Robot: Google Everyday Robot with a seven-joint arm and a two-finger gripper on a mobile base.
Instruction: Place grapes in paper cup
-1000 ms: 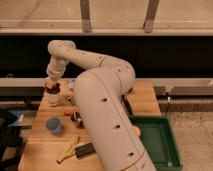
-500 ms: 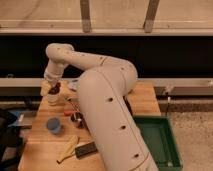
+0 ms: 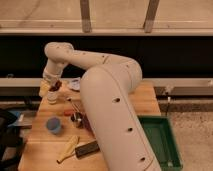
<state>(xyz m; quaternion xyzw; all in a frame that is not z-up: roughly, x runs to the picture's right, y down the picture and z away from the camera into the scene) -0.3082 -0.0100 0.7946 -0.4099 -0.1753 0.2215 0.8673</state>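
The grapes (image 3: 56, 86), a small dark purple-red bunch, hang at the far left of the wooden table (image 3: 50, 155). My gripper (image 3: 54, 85) is part open around them, with the arm reaching in from the right. Directly below the grapes stands the cream-white paper cup (image 3: 52, 96), upright, its rim partly hidden by the gripper and the fruit. I cannot tell whether the grapes touch the rim.
A small light-blue cup (image 3: 53, 125) stands in front of the paper cup. A metal cup (image 3: 76, 118), a banana (image 3: 67, 148) and a dark flat object (image 3: 87, 148) lie nearer. A plate (image 3: 75, 84) sits at the back. A green tray (image 3: 162, 142) lies right of the table.
The wrist has shifted slightly left and up over the paper cup, with the grapes still in the gripper. Nothing else on the table has moved.
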